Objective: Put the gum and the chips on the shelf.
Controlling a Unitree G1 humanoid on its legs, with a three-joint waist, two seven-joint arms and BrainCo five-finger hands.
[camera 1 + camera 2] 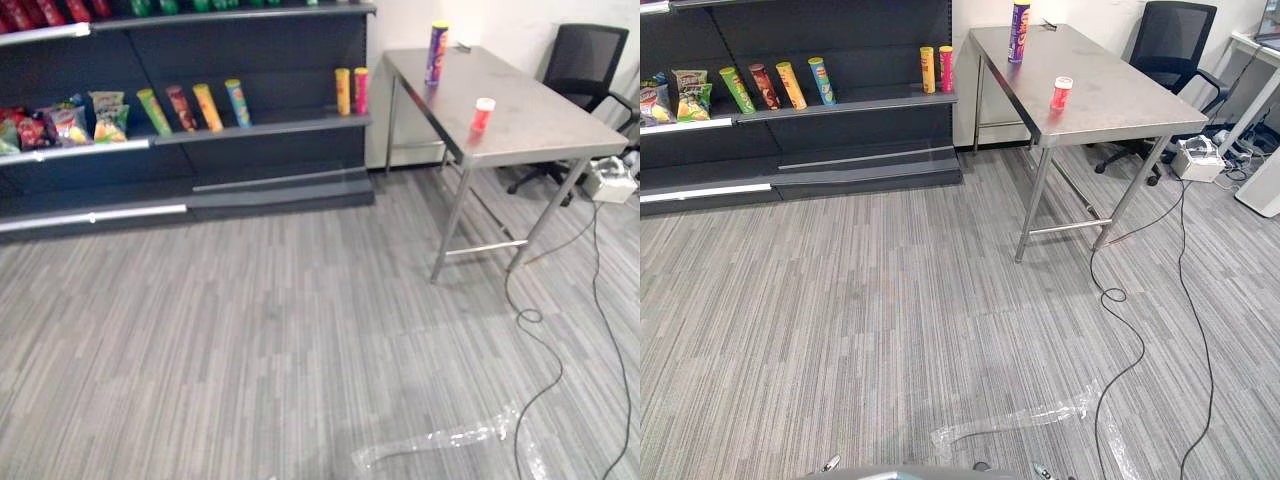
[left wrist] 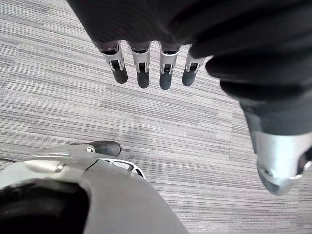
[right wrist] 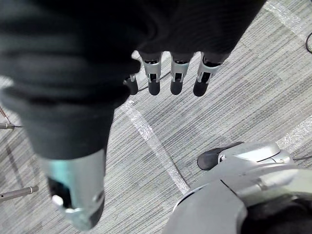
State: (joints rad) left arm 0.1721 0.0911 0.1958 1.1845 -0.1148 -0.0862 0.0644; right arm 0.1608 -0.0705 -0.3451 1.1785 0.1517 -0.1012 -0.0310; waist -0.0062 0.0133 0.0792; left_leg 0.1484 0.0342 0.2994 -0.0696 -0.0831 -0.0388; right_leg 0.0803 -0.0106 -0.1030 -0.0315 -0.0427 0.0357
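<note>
A small red gum tub (image 1: 483,113) with a white lid stands near the front edge of the steel table (image 1: 540,120). A tall purple chips can (image 1: 437,52) stands at the table's far end. The dark shelf (image 1: 260,128) runs along the wall to the left of the table; it holds several chip cans and snack bags. My left hand (image 2: 142,68) hangs over the grey floor with straight fingers and holds nothing. My right hand (image 3: 176,75) hangs the same way, fingers straight and empty, above a strip of clear tape on the floor.
A black office chair (image 1: 585,70) stands behind the table. A white box (image 1: 610,180) lies by the table's right leg. Clear tape (image 1: 440,440) is stuck to the floor ahead. Yellow and pink cans (image 1: 351,90) stand at the shelf's right end.
</note>
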